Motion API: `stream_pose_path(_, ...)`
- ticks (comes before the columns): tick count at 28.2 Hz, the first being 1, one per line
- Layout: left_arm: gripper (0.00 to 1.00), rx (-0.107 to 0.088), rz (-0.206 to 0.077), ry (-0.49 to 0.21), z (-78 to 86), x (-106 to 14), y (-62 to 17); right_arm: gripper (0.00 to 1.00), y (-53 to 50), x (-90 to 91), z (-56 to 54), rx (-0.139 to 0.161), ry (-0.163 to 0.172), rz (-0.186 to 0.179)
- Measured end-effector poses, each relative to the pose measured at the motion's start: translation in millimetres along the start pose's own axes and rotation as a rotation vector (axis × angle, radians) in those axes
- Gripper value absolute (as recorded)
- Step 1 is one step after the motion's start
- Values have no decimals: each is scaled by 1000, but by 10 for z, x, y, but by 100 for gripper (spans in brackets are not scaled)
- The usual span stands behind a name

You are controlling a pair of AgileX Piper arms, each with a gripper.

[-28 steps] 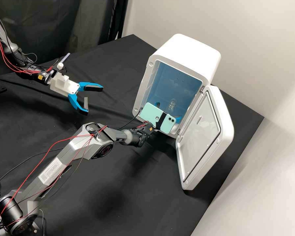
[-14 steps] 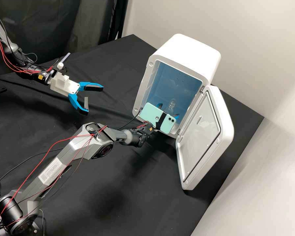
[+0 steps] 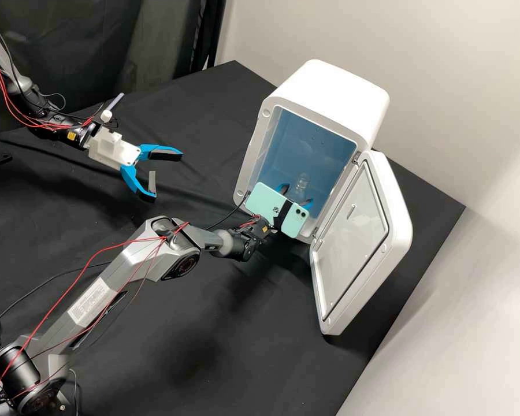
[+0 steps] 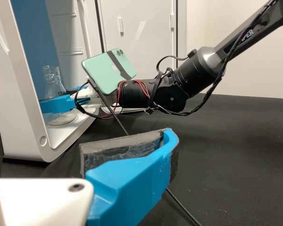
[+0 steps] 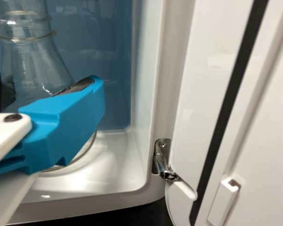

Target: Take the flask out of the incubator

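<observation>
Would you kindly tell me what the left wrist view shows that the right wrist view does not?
The left wrist view adds the left end effector, open above the black bench, and the right arm with a mint phone strapped at its wrist. The right wrist view adds the door hinge and a closer view of the inner face of the open door with its black seal. Both have the clear flask upright inside the blue-lined incubator, with the right end effector around it.

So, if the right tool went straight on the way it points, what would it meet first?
The flask, close ahead of the right tool inside the incubator; whether they already touch is unclear.
</observation>
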Motion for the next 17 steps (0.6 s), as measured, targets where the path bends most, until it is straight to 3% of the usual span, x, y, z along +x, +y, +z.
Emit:
stream_pose_path(9, 100, 3, 12, -2, 10, -12, 39, 0, -38, -43, 14, 4, 13, 2)
stream_pose_path(17, 100, 6, 21, -4, 18, -21, 68, 0, -40, -203, -24, 14, 12, -6)
